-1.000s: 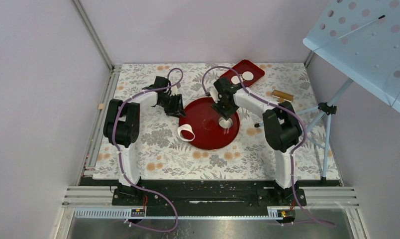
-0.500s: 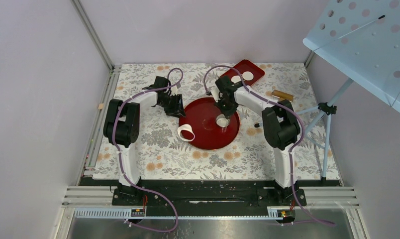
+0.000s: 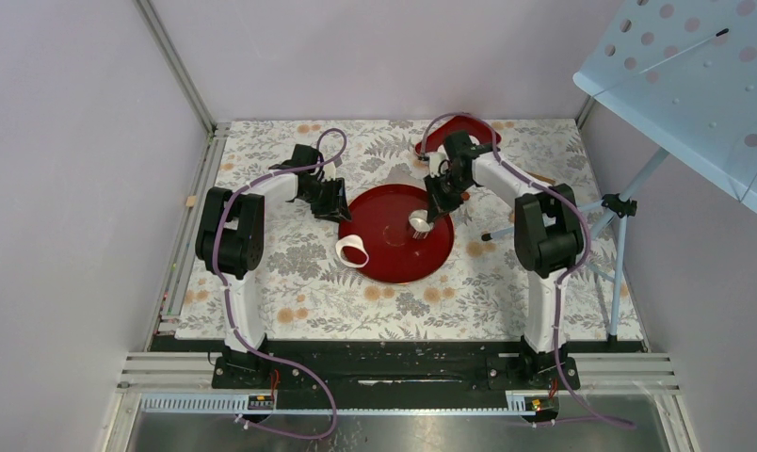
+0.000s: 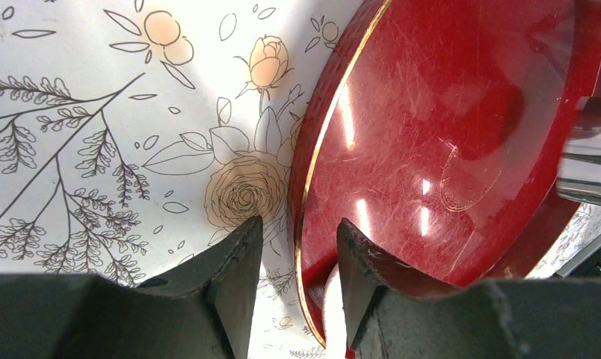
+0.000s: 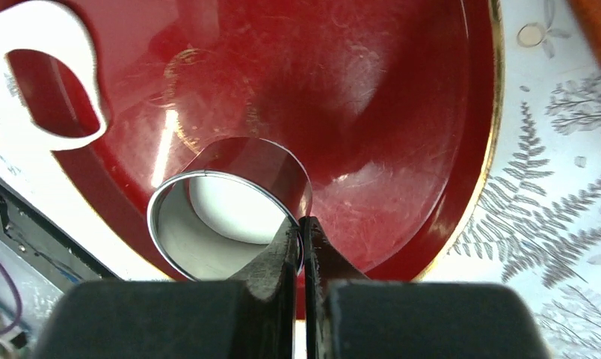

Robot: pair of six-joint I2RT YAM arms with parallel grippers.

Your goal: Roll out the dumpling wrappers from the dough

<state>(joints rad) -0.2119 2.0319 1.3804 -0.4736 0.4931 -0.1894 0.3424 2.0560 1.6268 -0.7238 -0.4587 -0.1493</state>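
Observation:
My right gripper (image 5: 303, 228) is shut on the wall of the small metal ring cutter (image 5: 230, 202), which is held tilted over the round red plate (image 3: 394, 254). A white round dumpling wrapper (image 5: 234, 213) sits inside the ring. The dough (image 3: 352, 251), a white scrap with a round hole, lies on the plate's left rim and also shows in the right wrist view as the same scrap (image 5: 84, 37). My left gripper (image 4: 297, 262) is open, and its jaws straddle the plate's far-left rim (image 4: 303, 224) without visibly pinching it. The ring cutter (image 4: 585, 161) shows at that view's right edge.
A red rectangular tray (image 3: 478, 127) lies at the back, partly hidden behind my right arm. A brown rolling pin (image 5: 598, 30) lies on the flowered cloth right of the plate. A pale blue perforated stand (image 3: 695, 66) on thin legs (image 3: 620, 207) overhangs the right side.
My right gripper closed on the ring cutter's wall, and the arm swung right and back, tipping the ring. The tray's discs are now partly hidden behind it. The left arm stayed still.

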